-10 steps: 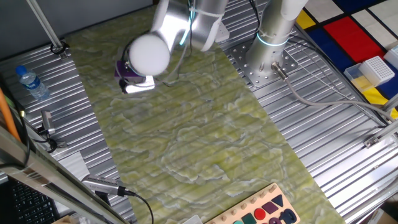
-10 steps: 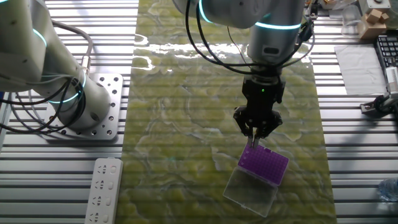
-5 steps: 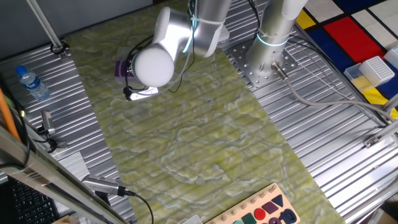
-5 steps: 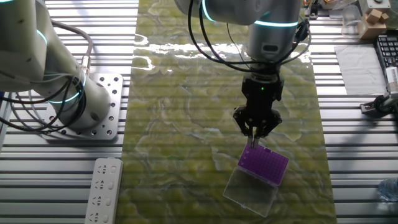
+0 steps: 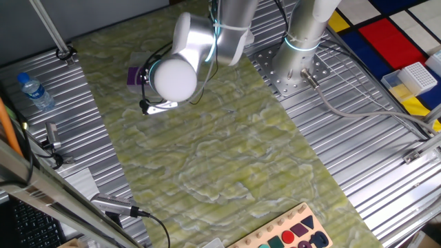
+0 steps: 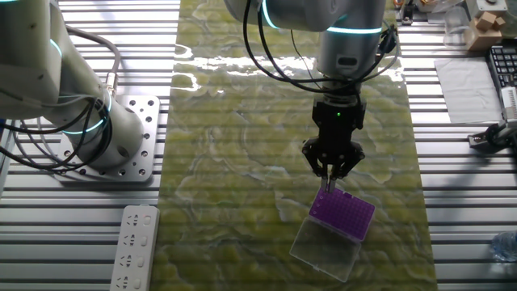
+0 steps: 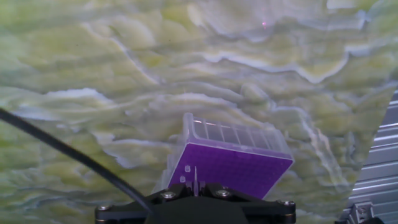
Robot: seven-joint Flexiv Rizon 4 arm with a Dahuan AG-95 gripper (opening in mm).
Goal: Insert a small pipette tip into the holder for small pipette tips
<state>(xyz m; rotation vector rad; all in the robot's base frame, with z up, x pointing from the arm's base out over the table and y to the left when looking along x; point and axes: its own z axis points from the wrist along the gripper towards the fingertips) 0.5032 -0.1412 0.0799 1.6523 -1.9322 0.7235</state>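
Hand view shows the fingers [image 6: 330, 175] pinched on a small pipette tip [image 7: 195, 177] above the purple holder [image 7: 228, 168] on the tabletop [image 7: 124, 74]; insertion underway, I judge, needing a straight descent into one hole.

I saw a water bottle [image 5: 34, 91] lying well off to the tool's side on the ribbed table [image 5: 358, 145], a white power strip, a white gridded rack [image 5: 418, 76] (yellow-based) far away, and a green marbled mat [image 5: 227, 158] below.
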